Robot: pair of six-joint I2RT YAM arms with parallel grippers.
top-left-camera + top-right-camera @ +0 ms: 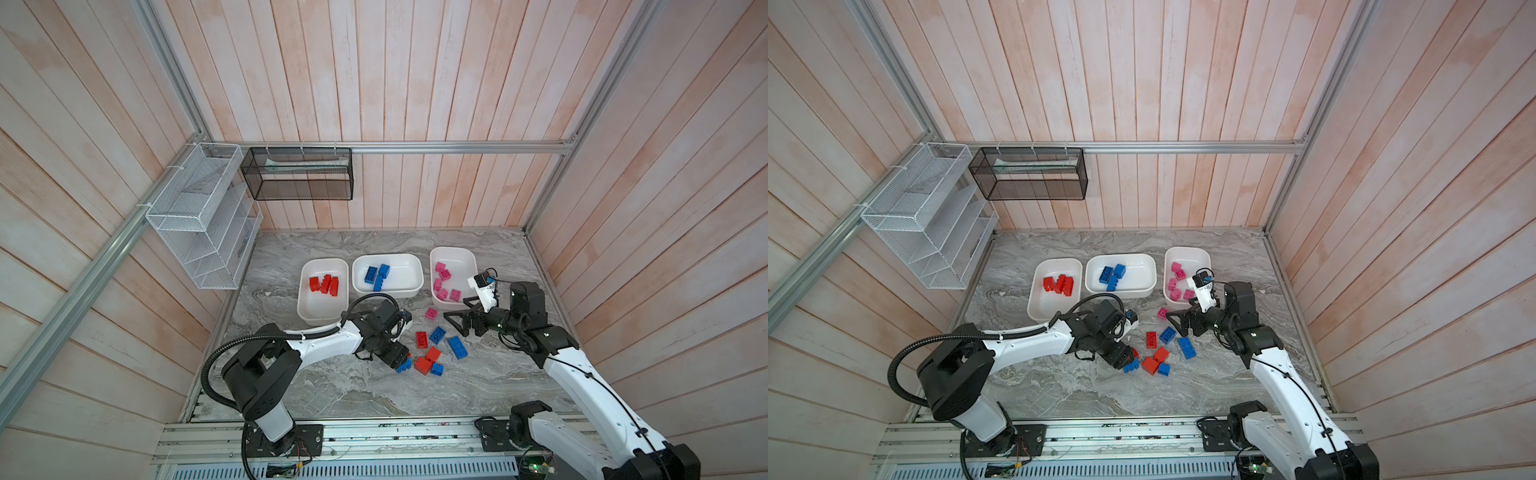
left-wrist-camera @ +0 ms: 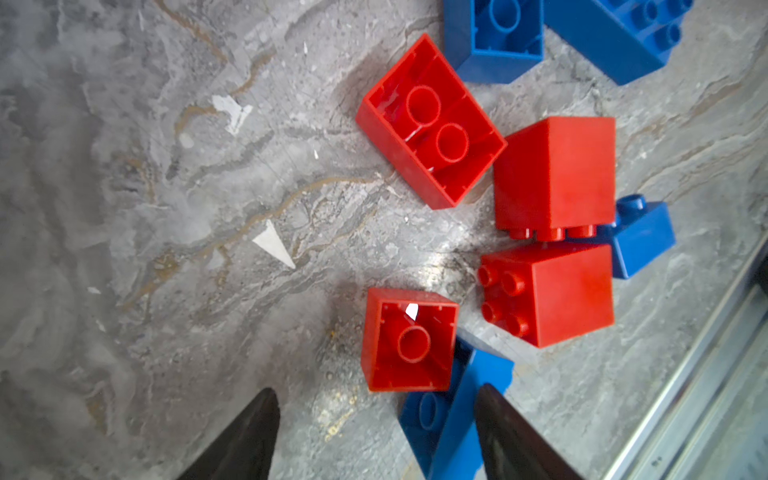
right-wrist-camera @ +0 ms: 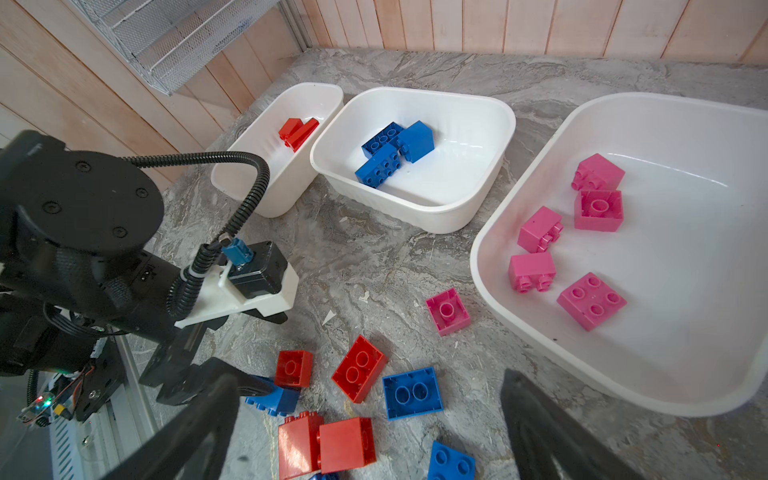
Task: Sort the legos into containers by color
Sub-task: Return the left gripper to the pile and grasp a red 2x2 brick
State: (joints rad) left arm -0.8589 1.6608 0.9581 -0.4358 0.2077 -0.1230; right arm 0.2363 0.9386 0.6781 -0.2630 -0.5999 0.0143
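Blue studded plastic brick (image 2: pixel 457 415) lies on the grey stone table (image 2: pixel 166 208) between the left claw's (image 2: pixel 376 388) half-open fingers, just beside a small red square brick (image 2: pixel 409 340). The left claw should pinch red only, not blue. The right claw (image 1: pixel 457 311) hangs wide open.

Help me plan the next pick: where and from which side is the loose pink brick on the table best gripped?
Likely by two opposite outer walls, coming straight down. The pink brick lies flat, hollow side up, clear of the nearby tub and the other bricks, so all four walls are free and jaws can straddle it.
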